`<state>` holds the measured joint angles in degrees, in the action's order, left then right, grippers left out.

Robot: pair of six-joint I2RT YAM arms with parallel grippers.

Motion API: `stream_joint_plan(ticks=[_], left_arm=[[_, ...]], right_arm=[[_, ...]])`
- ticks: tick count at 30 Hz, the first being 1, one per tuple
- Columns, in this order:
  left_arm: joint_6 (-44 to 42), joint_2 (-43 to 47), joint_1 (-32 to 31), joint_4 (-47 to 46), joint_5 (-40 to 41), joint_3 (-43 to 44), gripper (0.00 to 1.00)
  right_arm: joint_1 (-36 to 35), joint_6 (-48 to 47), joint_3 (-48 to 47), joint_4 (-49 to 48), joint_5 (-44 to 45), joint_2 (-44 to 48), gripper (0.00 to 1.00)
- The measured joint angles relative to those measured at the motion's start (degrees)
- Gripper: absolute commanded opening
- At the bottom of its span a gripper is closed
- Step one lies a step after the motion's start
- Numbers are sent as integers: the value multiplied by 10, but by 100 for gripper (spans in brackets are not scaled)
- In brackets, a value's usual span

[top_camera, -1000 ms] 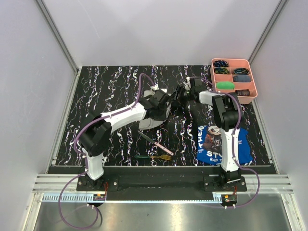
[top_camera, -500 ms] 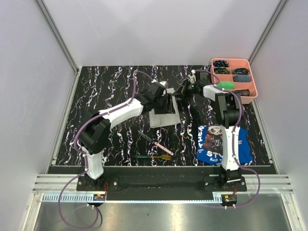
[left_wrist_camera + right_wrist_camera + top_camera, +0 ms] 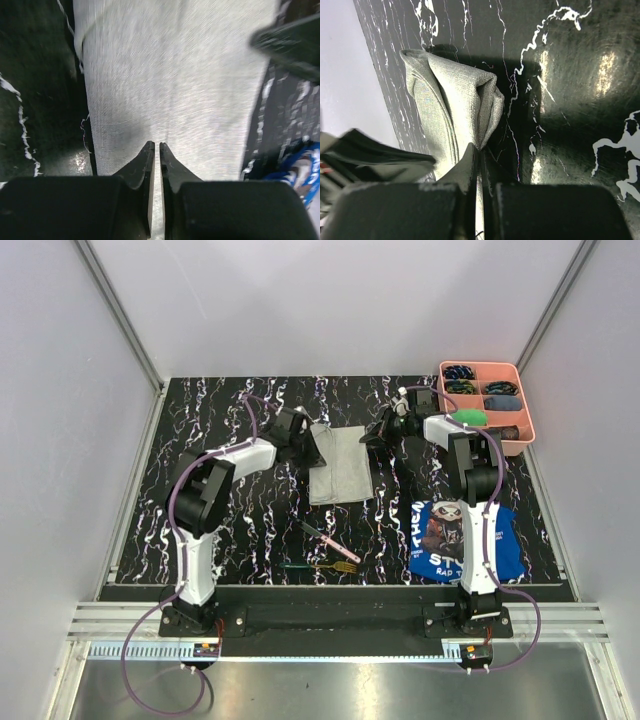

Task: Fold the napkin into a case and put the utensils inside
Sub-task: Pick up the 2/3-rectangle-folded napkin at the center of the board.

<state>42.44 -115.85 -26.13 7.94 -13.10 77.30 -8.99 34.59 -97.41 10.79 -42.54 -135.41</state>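
Find the napkin [image 3: 342, 468] at the centre of the top view, laid on the black marbled table [image 3: 260, 530] as a folded grey rectangle, long side running up and down the frame.

Note the right gripper [image 3: 373, 435] at its upper right corner. In the right wrist view, see it clenched on that corner, with the cloth bunched into several layered folds just beyond the fingertips [image 3: 465, 170].

Note the left gripper [image 3: 308, 447] at the napkin's left edge, across the cloth from the right one. In the left wrist view, see its fingers [image 3: 140, 165] drawn almost together, with only a thin slit between, tips over the grey weave filling mid-frame. Cannot tell whether a layer is pinched there.

Look below the napkin for the utensils, lying on the table well apart from both grippers:
- knife [image 3: 330, 542]: pink handle toward lower right, dark blade toward upper left.
- fork [image 3: 318, 566]: just below the knife and nearly level, green handle left, gold tines right.

Find the pink tray [image 3: 518, 446] at the upper right of the top view, just right of the right gripper. Note its compartments, each holding small bundled items, mostly dark blue or black, plus one green item [image 3: 467, 418] at lower left. Too small to identify further.

Find the blue printed cloth [image 3: 465, 540] at lower right, partly under the right arm.
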Motion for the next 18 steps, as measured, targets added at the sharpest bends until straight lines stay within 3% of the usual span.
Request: stream_joint_plan(ticks=[18], left_arm=[[1,-39,-17,-46,-11,-10,7]], right_arm=[[-60,163,52,-50,63,49,0]])
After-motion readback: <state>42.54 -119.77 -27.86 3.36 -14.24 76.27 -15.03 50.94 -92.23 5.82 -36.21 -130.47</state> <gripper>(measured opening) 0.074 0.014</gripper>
